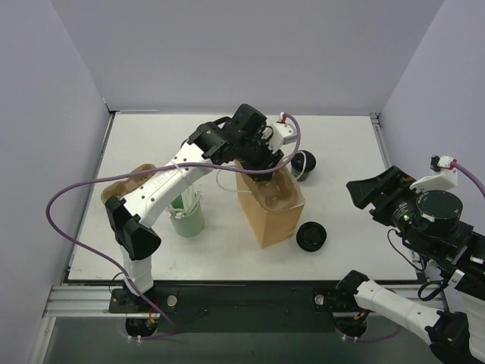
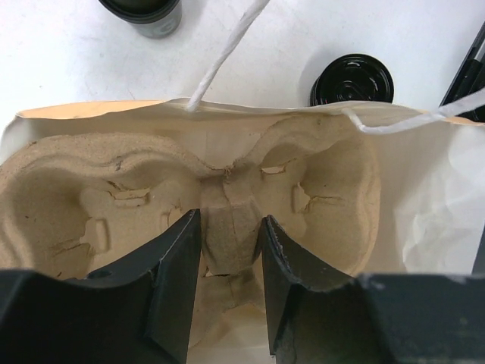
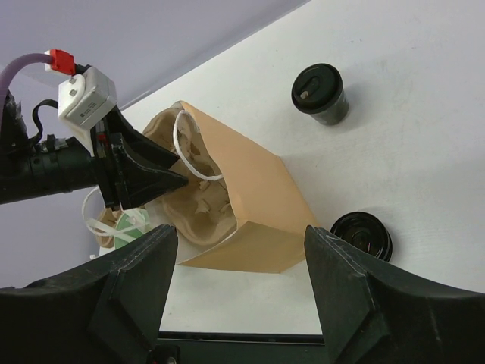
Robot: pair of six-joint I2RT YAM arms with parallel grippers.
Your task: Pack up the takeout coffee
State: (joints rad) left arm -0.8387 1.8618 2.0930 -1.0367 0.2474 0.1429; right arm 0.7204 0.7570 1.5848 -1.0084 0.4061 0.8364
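Note:
The takeout coffee point(image 1: 303, 163) is a small black cup with its lid on, standing on the table just right of the bag; it also shows as the cup point(image 3: 320, 92) and at a top edge as the cup point(image 2: 144, 11). A brown paper bag point(image 1: 273, 216) stands open at mid-table with a pulp cup carrier point(image 1: 274, 189) in its mouth. My left gripper point(image 2: 229, 220) reaches into the bag from above, its jaws shut on the middle ridge of the carrier point(image 2: 98, 197). My right gripper point(image 3: 241, 235) hangs open and empty, high at the table's right side point(image 1: 362, 193).
A flat black round lid point(image 1: 311, 236) lies on the table by the bag's right front corner. A green cup point(image 1: 187, 221) stands left of the bag under the left arm. Another pulp carrier point(image 1: 121, 182) lies at the far left. White bag handles point(image 2: 227, 53) stick up.

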